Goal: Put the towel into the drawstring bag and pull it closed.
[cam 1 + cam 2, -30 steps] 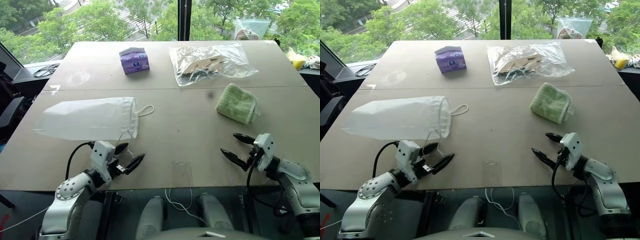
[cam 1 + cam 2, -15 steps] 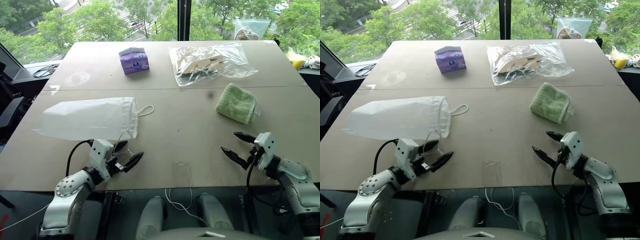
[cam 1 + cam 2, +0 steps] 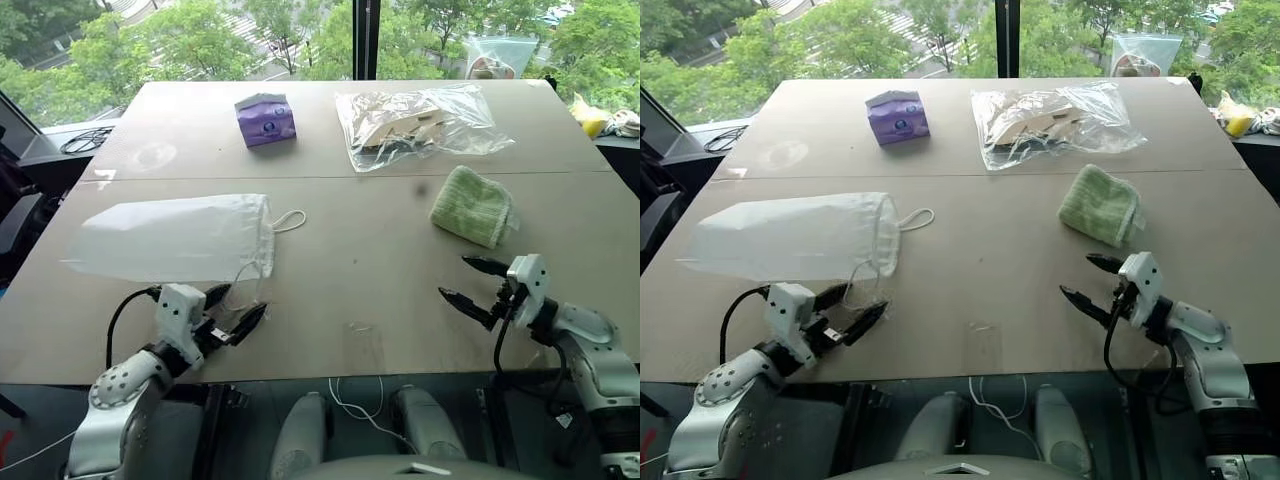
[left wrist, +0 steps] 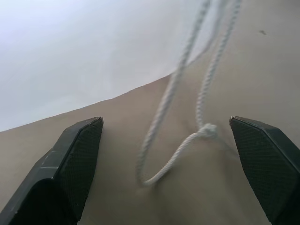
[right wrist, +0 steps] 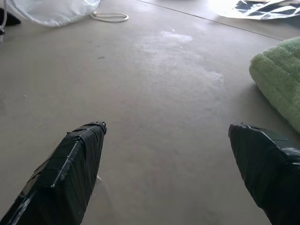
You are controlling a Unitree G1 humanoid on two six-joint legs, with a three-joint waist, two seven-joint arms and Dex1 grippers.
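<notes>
Towel (image 3: 472,206), light green and folded, lies flat on the right half of the worktop (image 3: 360,250), near the right edge and just short of the seam that crosses the top from side to side. On the left half lies the drawstring bag (image 3: 170,238), flat and empty-looking, its closed end toward the left edge and its gathered mouth toward the middle; one cord loop (image 3: 290,221) spills out from the mouth toward the centre, and a second cord (image 4: 187,117) trails from the mouth toward the near edge. The left gripper (image 3: 232,312) hovers at the near edge just below the bag's mouth, its fingers (image 4: 75,159) spread wide apart with the knotted end of that trailing cord lying on the worktop between them, untouched. The right gripper (image 3: 475,283) hovers by the near right corner, a little nearer than the towel, its fingers (image 5: 79,164) likewise wide apart and empty. At the far side, a purple tissue pack (image 3: 266,120) stands left of centre, and a clear plastic bag (image 3: 420,122) holding cardboard pieces lies to its right, beyond the towel.
</notes>
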